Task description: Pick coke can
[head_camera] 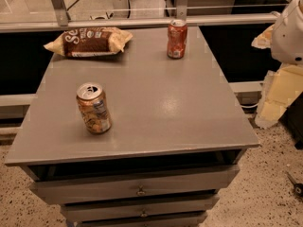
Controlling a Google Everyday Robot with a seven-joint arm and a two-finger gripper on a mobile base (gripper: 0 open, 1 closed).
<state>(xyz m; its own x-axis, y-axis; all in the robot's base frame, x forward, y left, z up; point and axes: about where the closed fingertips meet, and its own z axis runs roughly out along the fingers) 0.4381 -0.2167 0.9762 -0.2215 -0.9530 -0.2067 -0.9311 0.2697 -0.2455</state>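
The coke can (177, 39), red with white markings and a silver top, stands upright near the back edge of the grey table top (156, 103), right of centre. My gripper is in view. It shows below a white rounded part of my arm (289, 32) at the upper right edge, beyond the table's right side and well apart from the can.
An orange-gold can with a blue and white label (93, 109) stands upright at the front left. A brown and yellow chip bag (90, 41) lies at the back left. The table is a cabinet with drawers (139, 188). A metal rail (142, 22) runs behind it.
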